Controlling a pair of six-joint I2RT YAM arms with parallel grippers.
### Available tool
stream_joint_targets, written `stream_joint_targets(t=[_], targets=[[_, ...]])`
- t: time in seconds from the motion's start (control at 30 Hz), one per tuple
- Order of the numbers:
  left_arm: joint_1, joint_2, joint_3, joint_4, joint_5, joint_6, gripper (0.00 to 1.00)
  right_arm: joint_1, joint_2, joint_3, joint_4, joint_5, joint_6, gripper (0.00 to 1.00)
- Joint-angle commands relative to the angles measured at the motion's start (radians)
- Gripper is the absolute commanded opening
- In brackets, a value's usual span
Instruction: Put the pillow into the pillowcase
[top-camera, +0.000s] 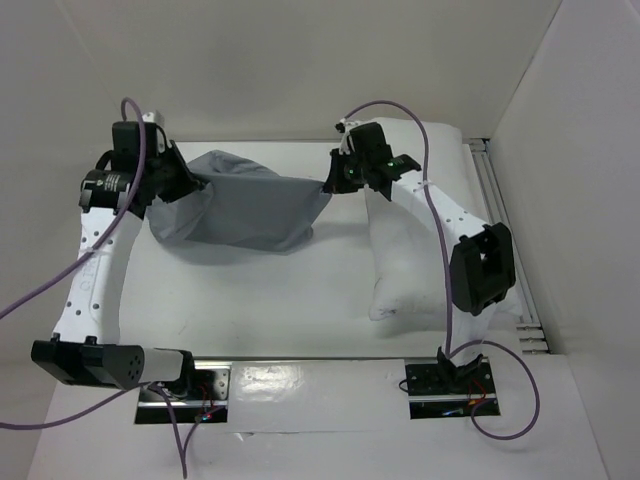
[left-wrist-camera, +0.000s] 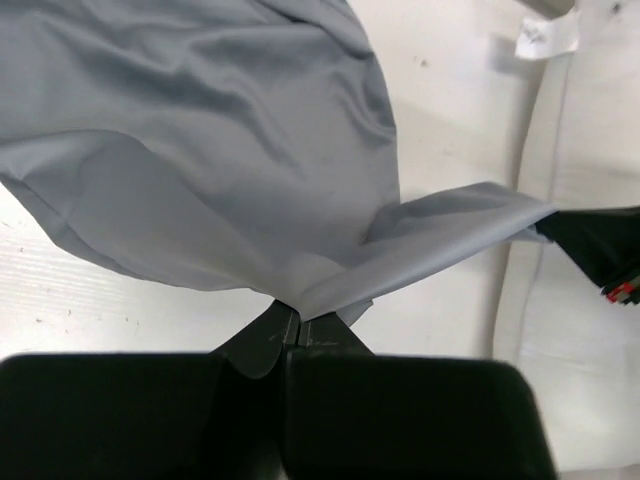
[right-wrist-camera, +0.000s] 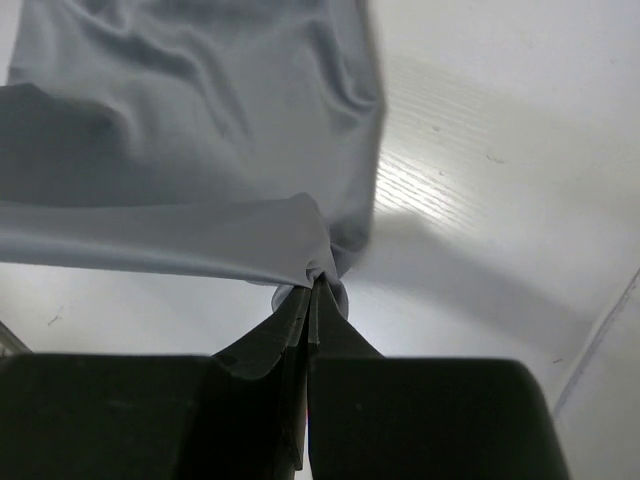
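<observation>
White table (top-camera: 260, 300), metal rail (top-camera: 497, 190) along edge

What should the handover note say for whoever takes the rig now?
Left gripper: shut on the pillowcase edge.
Right gripper: shut on its other end.
The case hangs stretched between them over the far side of the table.
Pillow lies at right, under the right arm, fully outside the case.
Done: case gripped by both arms. Left: open its mouth, get pillow inside.

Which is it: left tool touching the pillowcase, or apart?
Touching. The left wrist view shows the left tool shut on a pinched fold of the pillowcase.
</observation>
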Motion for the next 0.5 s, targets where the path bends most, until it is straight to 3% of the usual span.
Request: stream_joint_targets(t=[0.0,0.13,0.23,0.37,0.47], targets=[[0.083,-0.034,0.069,0.003,-0.004,0.009,0.0,-0.022,-0.08,0.01,0.008,0.058,-0.009,0.0],[0.126,-0.034,0.109,0.003,0.054,0.009,0.0,-0.032,-0.1,0.013,-0.011,0.068,-0.018,0.0],[0.139,-0.034,0.176,0.012,0.107,0.0,0.0,-0.041,-0.114,0.113,-0.065,0.068,-0.047,0.0],[0.125,-0.034,0.313,0.099,0.214,-0.012,0.0,-0.041,-0.182,0.33,-0.142,0.077,-0.098,0.0],[0.111,-0.034,0.451,0.108,0.214,-0.003,0.0,-0.041,-0.249,0.505,-0.168,0.086,-0.141,0.0]])
